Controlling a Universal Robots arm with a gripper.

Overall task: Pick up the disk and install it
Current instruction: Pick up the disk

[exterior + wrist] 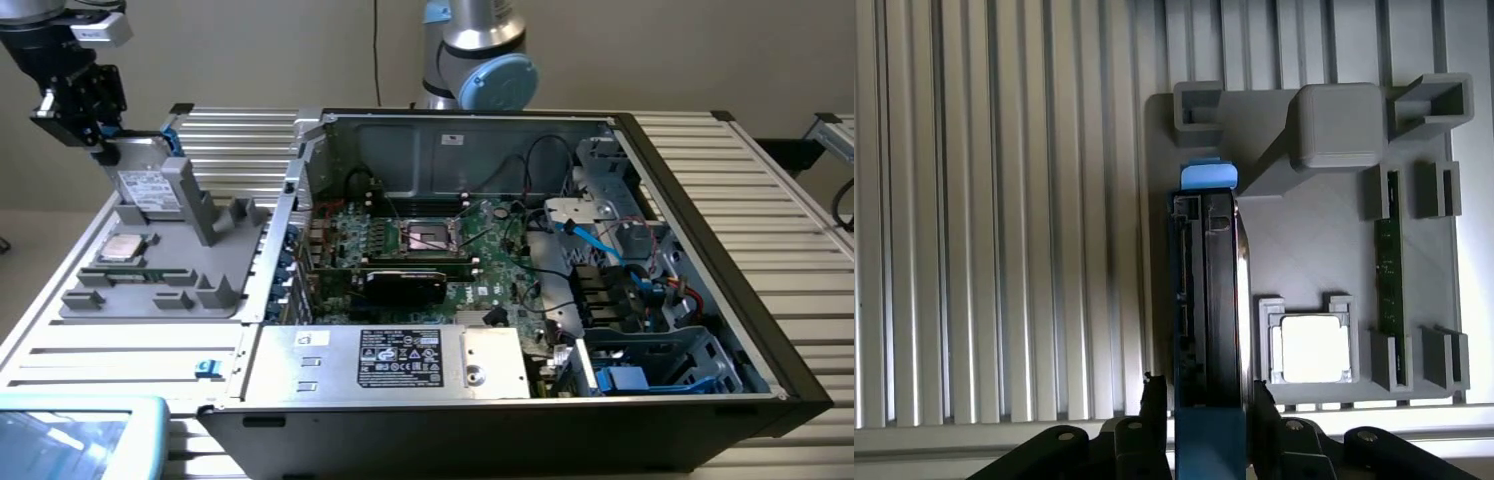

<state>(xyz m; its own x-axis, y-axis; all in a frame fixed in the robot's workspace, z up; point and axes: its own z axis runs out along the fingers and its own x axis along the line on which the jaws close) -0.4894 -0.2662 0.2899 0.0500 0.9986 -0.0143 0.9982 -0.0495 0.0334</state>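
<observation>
Gripper (1206,400) down at the disk (1204,290), jaws closed on it!
A finger stands on each side of the disk with no gap, the disk clamped. The disk stands on edge in its slot on the grey tray (1294,250), with a blue rail along one side. The chip (1312,350) lies just beside it on the same tray. Beyond, to the exterior view's right, sits the open PC case (454,150).

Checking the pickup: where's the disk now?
On the exterior view's left, the disk stands on edge in the grey fixture, beside the CPU chip, below the gripper.
</observation>
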